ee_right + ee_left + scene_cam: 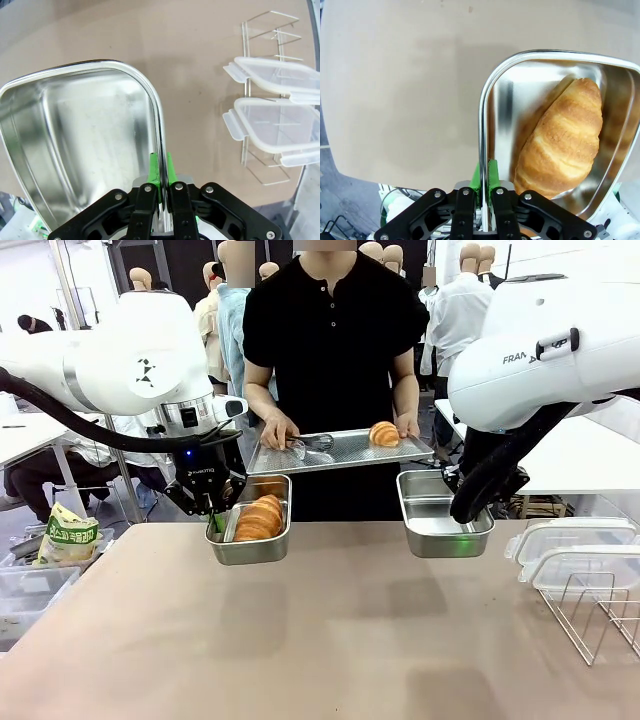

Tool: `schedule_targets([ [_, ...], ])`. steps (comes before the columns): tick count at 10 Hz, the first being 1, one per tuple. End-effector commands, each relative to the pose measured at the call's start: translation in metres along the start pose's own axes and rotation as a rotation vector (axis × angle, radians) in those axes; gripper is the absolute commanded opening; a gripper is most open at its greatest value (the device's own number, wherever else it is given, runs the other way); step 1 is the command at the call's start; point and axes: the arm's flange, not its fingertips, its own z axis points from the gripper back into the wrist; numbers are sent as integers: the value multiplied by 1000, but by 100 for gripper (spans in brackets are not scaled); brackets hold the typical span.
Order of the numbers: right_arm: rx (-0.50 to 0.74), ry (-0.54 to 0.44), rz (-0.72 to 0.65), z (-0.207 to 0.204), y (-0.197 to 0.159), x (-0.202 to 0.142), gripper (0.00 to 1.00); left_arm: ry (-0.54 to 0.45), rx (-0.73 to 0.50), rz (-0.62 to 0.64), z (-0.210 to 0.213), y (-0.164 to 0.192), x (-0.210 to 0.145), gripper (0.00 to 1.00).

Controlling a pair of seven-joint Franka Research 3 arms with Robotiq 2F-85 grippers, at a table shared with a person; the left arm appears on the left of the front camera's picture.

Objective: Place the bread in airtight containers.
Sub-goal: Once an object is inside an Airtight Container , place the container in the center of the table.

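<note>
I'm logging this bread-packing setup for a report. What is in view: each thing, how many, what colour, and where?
bread: 2, golden-brown; one in the left container, one on the tray
left container: 1, shiny steel, table's far edge
right container: 1, shiny steel, no bread inside, table's far edge
tray: 1, steel, held by the person
tongs: 1, metal, on the tray
lids: 2, clear plastic, on the wire rack
wire rack: 1, metal, table's right side
table: 1, tan
bag: 1, yellow-green, beside the table's left end
person's hands: 2, at the tray's ends
left gripper: black, green pads, jaws shut on the left container's rim
right gripper: same colours, jaws shut on the right container's rim
</note>
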Motion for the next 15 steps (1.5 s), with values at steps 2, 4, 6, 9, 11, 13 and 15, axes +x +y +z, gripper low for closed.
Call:
schedule_targets([
  [2,7,1,-12,1,-1,-3,0,-7,-5,1,4,0,1,0],
  [4,7,1,-12,1,-1,-3,0,28,9,12,-11,0,4,0],
  [6,7,1,-12,1,-1,-3,0,86,-30,-29,-42,4,22,0],
  [9,7,1,-12,1,-1,-3,0,59,-57,-112,-85,2,31,0],
  [11,7,1,-12,1,-1,-3,0,54,-14,-145,-115,4,37,0],
  [13,7,1,-12,1,-1,-3,0,84,-11,-126,-134,6,44,0],
  [15,7,1,-12,1,-1,-3,0,70,-7,-109,-150,8,48,0],
])
